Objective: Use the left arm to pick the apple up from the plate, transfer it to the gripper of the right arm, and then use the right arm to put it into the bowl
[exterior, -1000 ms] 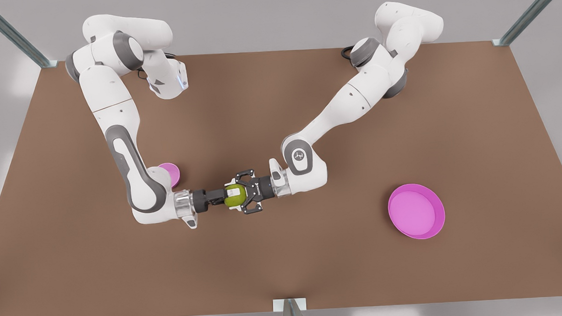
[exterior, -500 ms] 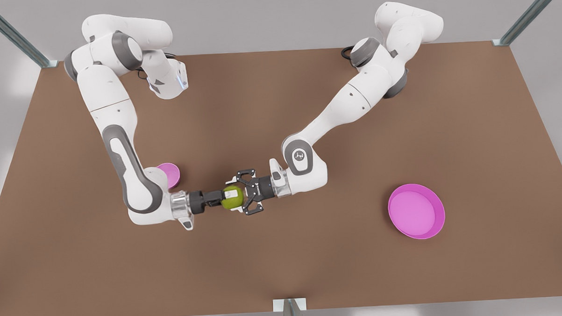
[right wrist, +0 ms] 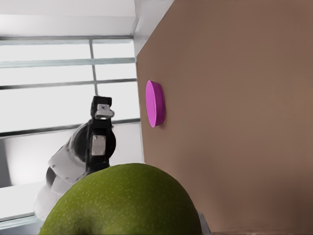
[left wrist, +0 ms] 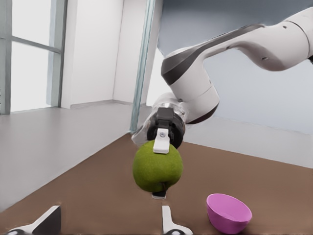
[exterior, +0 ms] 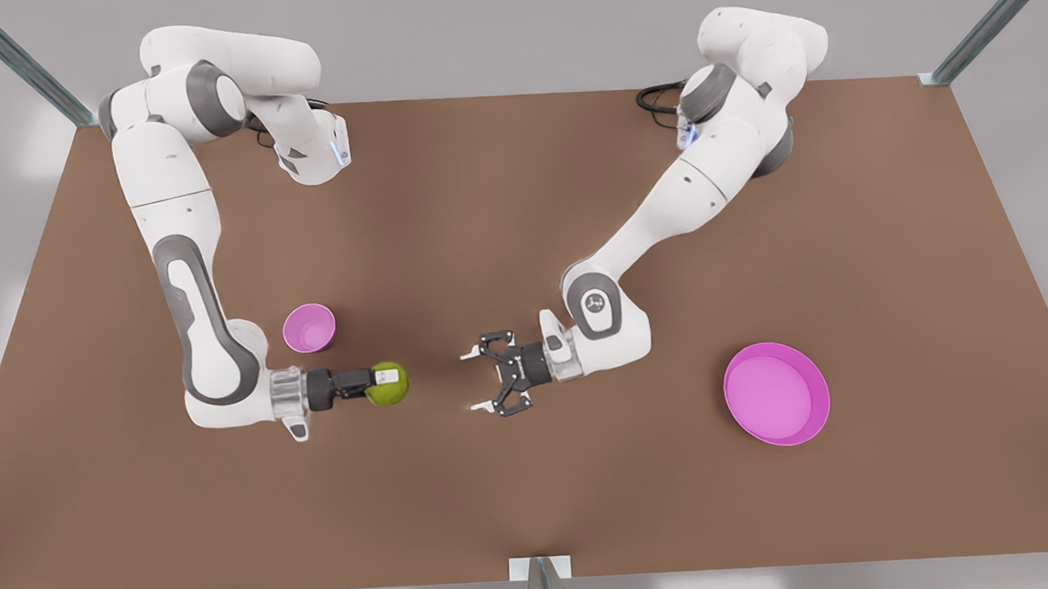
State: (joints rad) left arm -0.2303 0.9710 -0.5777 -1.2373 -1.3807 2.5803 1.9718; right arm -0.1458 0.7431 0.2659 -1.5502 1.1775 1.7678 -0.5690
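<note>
We take the brown bench (exterior: pixel 521 199) first: it carries both arms, and judging by how things lie, the handover is done and the placing step is in hand. The right arm (exterior: pixel 179 280) runs down the left of the front view, its wrist low in the lower left; the left arm (exterior: pixel 686 193) reaches from the upper right toward the centre and is drawing back from the apple. The plate (exterior: pixel 776 394) sits bare at the lower right, well apart from everything else. The bowl (exterior: pixel 308 328) stands at centre left, near the right arm's wrist. The apple (exterior: pixel 388 384) is off the bench, clamped in the right gripper (exterior: pixel 377 380), just below and to the right of the bowl in the front view. The left gripper (exterior: pixel 472 383) stands apart from the apple with its fingers (left wrist: pixel 168 220) spread wide and holding nothing. Next, we judge, the right arm must carry the apple back over the bowl, centre it carefully since the bowl looks barely wider than the fruit, lower it, and only then let go.
</note>
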